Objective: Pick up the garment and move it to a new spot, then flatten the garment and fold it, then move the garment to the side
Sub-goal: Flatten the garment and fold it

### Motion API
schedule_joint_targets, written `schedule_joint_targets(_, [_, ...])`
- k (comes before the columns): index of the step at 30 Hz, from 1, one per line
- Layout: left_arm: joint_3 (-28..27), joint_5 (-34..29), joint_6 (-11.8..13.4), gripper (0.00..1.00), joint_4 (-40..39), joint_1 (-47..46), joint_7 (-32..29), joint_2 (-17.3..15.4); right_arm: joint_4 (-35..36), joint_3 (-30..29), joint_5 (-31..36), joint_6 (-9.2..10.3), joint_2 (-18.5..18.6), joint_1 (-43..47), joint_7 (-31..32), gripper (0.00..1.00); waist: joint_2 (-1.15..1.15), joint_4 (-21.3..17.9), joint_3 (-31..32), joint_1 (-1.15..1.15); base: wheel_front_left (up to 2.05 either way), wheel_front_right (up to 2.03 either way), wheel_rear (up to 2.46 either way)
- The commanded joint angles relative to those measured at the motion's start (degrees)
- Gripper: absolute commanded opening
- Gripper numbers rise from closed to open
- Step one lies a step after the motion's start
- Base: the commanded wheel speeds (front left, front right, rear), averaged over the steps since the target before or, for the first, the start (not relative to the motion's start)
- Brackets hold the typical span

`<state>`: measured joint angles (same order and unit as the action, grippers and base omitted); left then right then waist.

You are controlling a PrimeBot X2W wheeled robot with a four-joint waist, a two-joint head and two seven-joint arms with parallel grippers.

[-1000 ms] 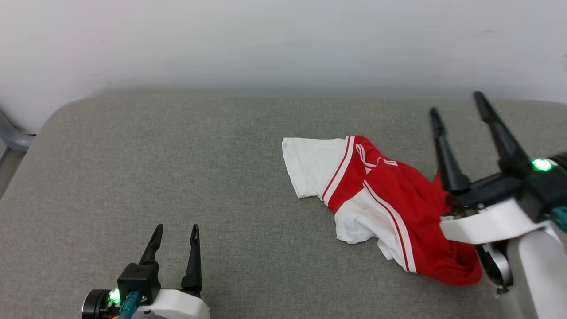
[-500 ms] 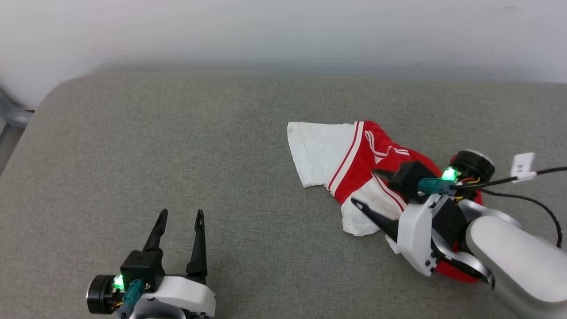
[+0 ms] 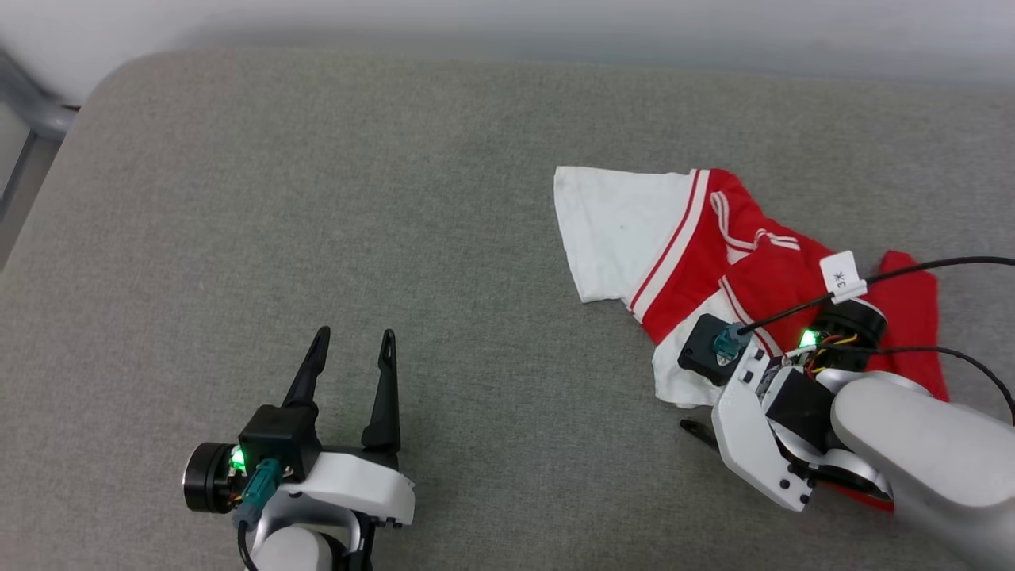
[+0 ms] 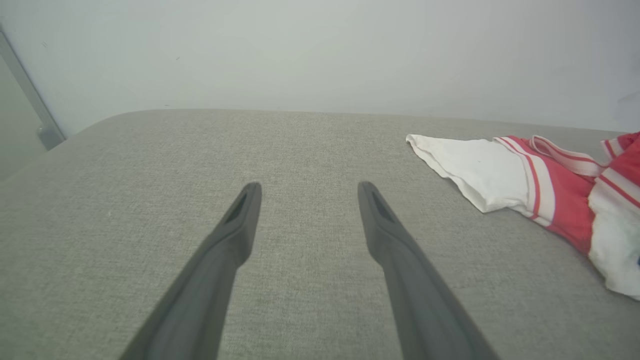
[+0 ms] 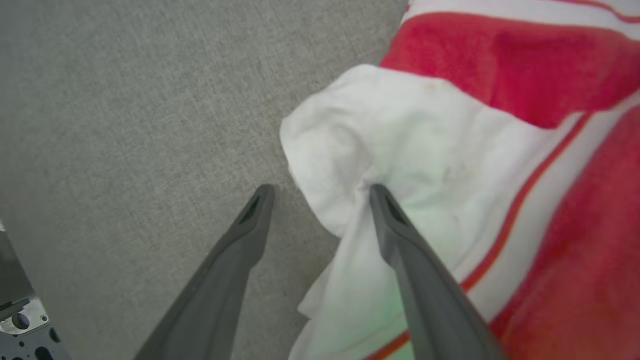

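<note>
Pickup, the first step, looks to be the one in hand. The right tool [image 5: 321,192] is down at the near edge of the crumpled red jersey shirt with short white sleeves and red-and-white striped trim [image 3: 698,254], its two dark fingers spread wide and gripping nothing. One fingertip [image 5: 380,197] dents a bunched white fold [image 5: 350,135]; the other sits at the grey woven padded surface [image 3: 317,198] just beside that fold. The next move probably calls for closing on the fold, deep enough to catch more than one loose layer, and then lifting. The left tool [image 3: 354,337] hovers spread and empty over bare surface, well apart from the shirt.

The shirt lies bunched, not flat, on the right half of the surface. In the head view its long axis runs diagonally, from a flat white sleeve [image 3: 610,222] pointing to the far left down to the red body under the right arm at the near right.
</note>
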<state>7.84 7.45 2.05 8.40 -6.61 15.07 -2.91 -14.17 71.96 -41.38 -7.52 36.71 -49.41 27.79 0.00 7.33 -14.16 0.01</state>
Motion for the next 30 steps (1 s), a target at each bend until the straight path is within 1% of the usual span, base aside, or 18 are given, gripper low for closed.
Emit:
schedule_joint_targets(1, [0.41, 0.31, 0.10, 1.00, -0.17, -0.99, 0.15, 0.04, -1.26, 0.54, -0.13, 0.07, -0.61, -1.04, 0.31, 1.00, 0.00, 1.31, -1.61, -0.01, 0.00, 0.00, 0.00])
schedule_joint_targets(5, [1.62, 0.87, 0.71, 1.00, 0.07, -1.96, 0.15, 0.03, -5.57, 1.69, -0.16, 0.07, -2.18, 0.57, 1.75, 1.00, 0.00, 2.58, -2.74, -0.01, 0.00, 0.00, 0.00])
schedule_joint_targets(7, [1.86, 1.24, 0.97, 1.00, 0.28, -2.05, 0.15, 0.04, -6.13, 2.11, -0.41, 0.06, -2.82, 2.69, 3.78, 1.00, 0.00, 2.97, -2.84, -0.01, 0.00, 0.00, 0.00])
schedule_joint_targets(8, [1.86, 1.30, 1.10, 1.00, 0.38, -2.06, 0.15, 0.04, -5.91, 2.33, -0.41, 0.02, -3.00, 3.74, 4.56, 0.85, 0.00, 3.08, -2.83, -0.01, 0.00, 0.00, 0.00])
schedule_joint_targets(9, [1.81, 1.33, 1.16, 1.00, 0.47, -2.07, 0.15, 0.04, -5.47, 2.51, -0.39, -0.06, -3.12, 4.42, 4.95, 0.08, 0.00, 3.14, -2.74, -0.01, 0.00, 0.00, 0.00])
schedule_joint_targets(10, [1.71, 1.39, 1.11, 1.00, 0.58, -1.95, 0.15, 0.05, -4.94, 2.62, -0.40, -0.06, -3.05, 5.01, 5.29, 0.00, 0.00, 3.12, -2.52, -0.01, 0.00, 0.00, 0.00])
schedule_joint_targets(11, [1.58, 1.40, 1.18, 1.00, 0.67, -1.71, 0.15, 0.04, -4.51, 2.64, -0.50, -0.08, -2.84, 5.26, 5.34, 0.00, 0.00, 3.02, -2.23, -0.01, 0.00, 0.00, 0.00])
schedule_joint_targets(14, [0.97, 1.23, 1.31, 1.00, 1.03, -0.71, 0.15, 0.05, -3.54, 2.27, -0.78, -0.10, -2.16, 4.26, 2.52, 0.00, 0.00, 2.38, -0.98, -0.01, 0.00, 0.00, 0.00])
schedule_joint_targets(18, [-0.07, 0.75, 0.95, 1.00, 1.15, 0.35, 0.15, 0.05, -1.05, 1.75, -0.92, -0.06, -1.52, 2.66, -2.47, 0.00, 0.00, 0.83, 1.26, -0.01, 0.00, 0.00, 0.00])
schedule_joint_targets(24, [-1.66, 0.09, 0.57, 1.00, 0.61, 2.33, 0.15, 0.04, 3.17, 0.81, -3.82, 0.04, 0.58, 0.52, -10.66, 0.00, 0.00, -2.69, 4.51, -0.01, 0.00, 0.00, 0.00])
schedule_joint_targets(27, [-2.14, -0.25, 0.09, 1.00, 0.41, 3.02, 0.15, 0.03, 5.72, -0.70, -5.22, 0.04, 2.00, 0.41, -13.19, 0.00, 0.00, -4.31, 5.32, -0.01, 0.00, 0.00, 0.00])
schedule_joint_targets(30, [-2.58, -0.22, 0.19, 1.00, 0.13, 3.43, 0.15, 0.04, 7.62, -4.00, -6.99, 0.05, 3.80, 0.89, -15.56, 0.00, 0.00, -5.71, 5.54, -0.01, 0.00, 0.00, 0.00])
